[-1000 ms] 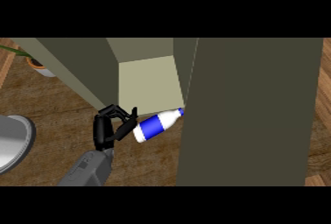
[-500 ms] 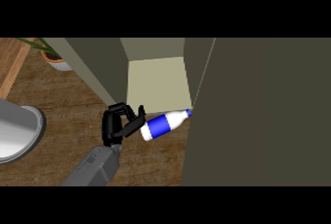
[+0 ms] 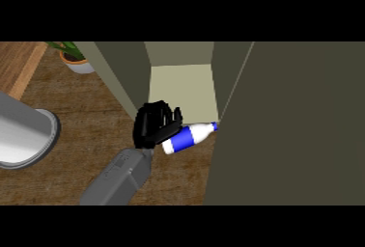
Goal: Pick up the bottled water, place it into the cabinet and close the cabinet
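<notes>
Reaching for bottled water, robot hand

One forearm shows: a smooth, boxy grey shell, lighter along its upper face. It ends in a glossy black hand with slim fingers.

One grey forearm rises from the lower edge; its black hand, apparently the left, curls its fingers partly beside the bottle.
</notes>
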You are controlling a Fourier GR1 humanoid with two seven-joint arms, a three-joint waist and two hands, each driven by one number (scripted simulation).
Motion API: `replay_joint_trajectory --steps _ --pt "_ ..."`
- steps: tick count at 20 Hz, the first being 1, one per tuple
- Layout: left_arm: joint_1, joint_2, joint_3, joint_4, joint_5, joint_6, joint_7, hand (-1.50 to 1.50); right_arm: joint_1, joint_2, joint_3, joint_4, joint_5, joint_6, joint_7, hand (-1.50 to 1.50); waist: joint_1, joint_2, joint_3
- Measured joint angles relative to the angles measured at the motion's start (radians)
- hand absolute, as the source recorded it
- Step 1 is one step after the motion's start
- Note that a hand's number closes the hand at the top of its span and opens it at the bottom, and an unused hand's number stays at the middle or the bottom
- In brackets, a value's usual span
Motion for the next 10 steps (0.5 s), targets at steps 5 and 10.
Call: replay_joint_trajectory --steps 5,10 --pt "0.07 0.015 -0.021 -0.069 -0.003 -0.134 -0.002 1.5 0.023 -0.002 0.001 -0.017 -0.026 0.014 0.032 1.5 0.029 -0.003 0.001" --pt "0.162 0.064 -0.054 -0.173 -0.028 -0.19 0.024 -1.5 0.04 0.013 0.036 -0.035 -0.038 0.002 0.054 1.5 0.04 -0.005 0.001"
